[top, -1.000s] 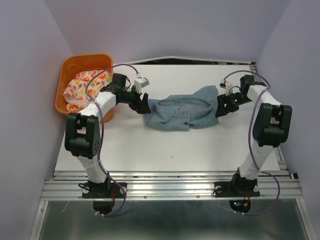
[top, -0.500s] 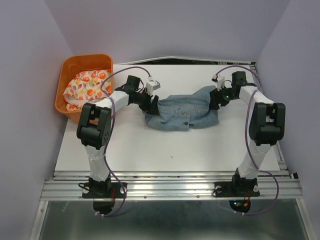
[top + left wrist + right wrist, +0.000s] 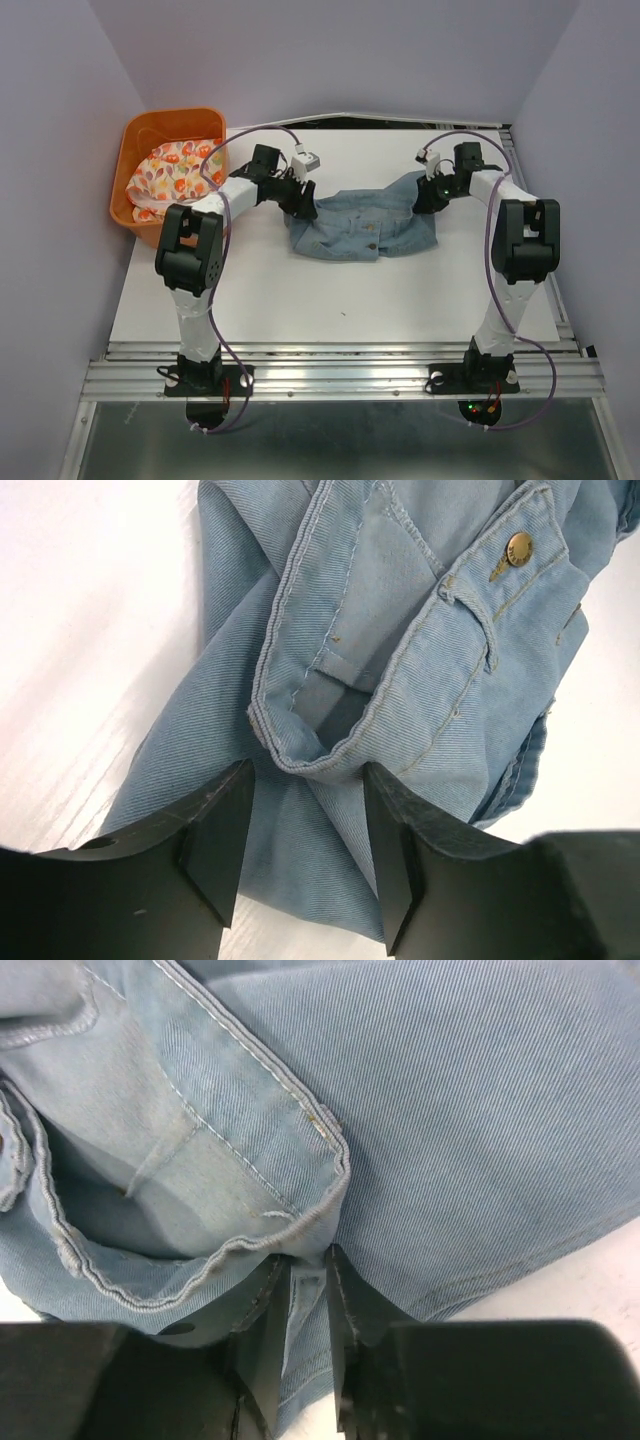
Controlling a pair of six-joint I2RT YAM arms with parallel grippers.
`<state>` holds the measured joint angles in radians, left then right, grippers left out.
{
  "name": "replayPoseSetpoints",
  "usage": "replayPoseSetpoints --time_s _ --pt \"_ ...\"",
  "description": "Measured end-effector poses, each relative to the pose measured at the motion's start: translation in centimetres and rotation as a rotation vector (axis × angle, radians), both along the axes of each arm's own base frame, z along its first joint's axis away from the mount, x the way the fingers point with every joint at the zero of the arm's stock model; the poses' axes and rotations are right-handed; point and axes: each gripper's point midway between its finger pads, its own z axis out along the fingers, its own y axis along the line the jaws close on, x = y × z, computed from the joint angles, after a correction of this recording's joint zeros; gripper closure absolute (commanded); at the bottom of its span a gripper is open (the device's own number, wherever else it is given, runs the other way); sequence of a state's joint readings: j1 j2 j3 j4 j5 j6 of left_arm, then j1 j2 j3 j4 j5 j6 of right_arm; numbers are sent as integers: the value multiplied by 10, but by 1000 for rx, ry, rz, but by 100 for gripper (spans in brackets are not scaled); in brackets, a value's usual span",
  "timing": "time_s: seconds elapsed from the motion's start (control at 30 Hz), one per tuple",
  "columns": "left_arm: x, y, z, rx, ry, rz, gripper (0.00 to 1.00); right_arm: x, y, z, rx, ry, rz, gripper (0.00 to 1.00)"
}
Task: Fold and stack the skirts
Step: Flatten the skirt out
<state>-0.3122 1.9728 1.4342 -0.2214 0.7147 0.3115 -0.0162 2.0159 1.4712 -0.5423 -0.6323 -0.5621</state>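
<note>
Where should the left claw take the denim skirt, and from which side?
The thick stitched edge at the denim skirt's left end, approached from the left. It curls up as a raised lip inside the open left claw; the flat panels around it lie too flush to pinch.

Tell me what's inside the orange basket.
The floral skirt lies bunched inside the orange basket, filling most of it. Whatever may lie beneath the cloth is hidden.
</note>
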Motion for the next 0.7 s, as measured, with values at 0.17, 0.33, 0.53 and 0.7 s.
replayPoseSetpoints --time_s 0.17,0.33,0.53,0.7 --pt "4 4 2 -31 4 5 34 3 6 9 42 0 -6 99" --pt "-2 19 2 -65 12 9 30 2 8 10 64 28 -38 99" --pt "-15 14 8 -114 18 -34 29 1 10 12 94 70 -90 99" --pt "-20 3 7 -130 12 -65 29 5 11 18 107 71 -112 99"
